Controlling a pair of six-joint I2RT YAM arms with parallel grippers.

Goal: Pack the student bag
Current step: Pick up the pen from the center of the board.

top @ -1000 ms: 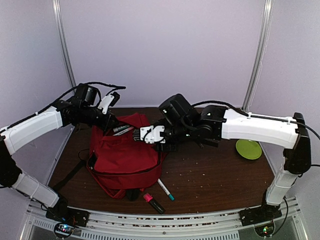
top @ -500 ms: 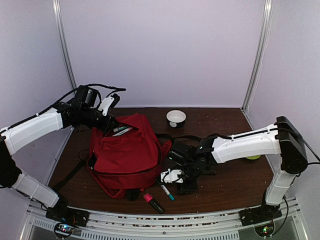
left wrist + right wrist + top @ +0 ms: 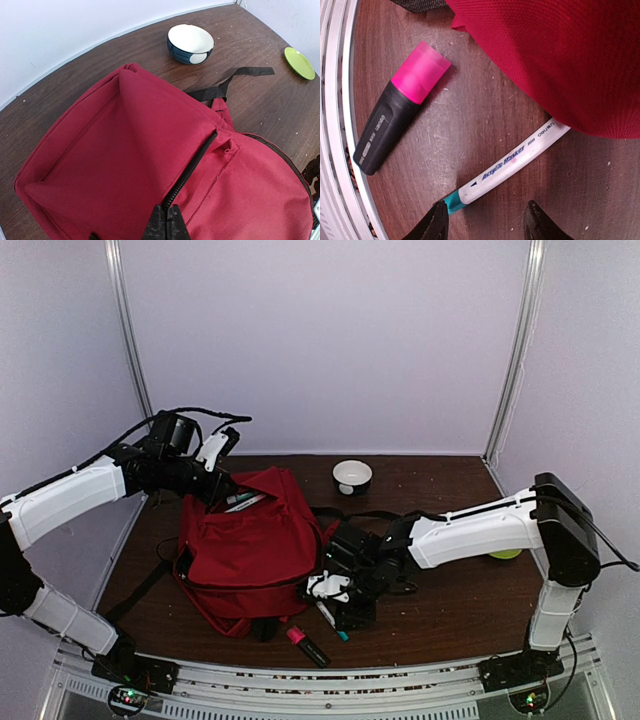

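The student bag (image 3: 255,550) is a big red backpack lying on the left of the table, its top opening held up, with pens (image 3: 243,500) poking out of it. My left gripper (image 3: 216,483) is shut on the bag's fabric by the black zipper (image 3: 192,167); its fingertips (image 3: 167,226) are pressed together. My right gripper (image 3: 337,602) hovers low at the bag's front right corner, open. Between and just ahead of its fingers (image 3: 436,220) lies a white marker with a teal cap (image 3: 510,167), one end tucked under the bag (image 3: 560,55). Nothing is gripped by the right gripper.
A pink and black highlighter (image 3: 400,127) lies near the table's front rail (image 3: 300,672). A white and blue bowl (image 3: 352,476) stands at the back. A green plate (image 3: 299,63) lies on the right. A black strap (image 3: 235,82) trails from the bag.
My right arm has swung from above the bag's opening down to the front of the table, over the marker. The left arm and the bag have stayed put.
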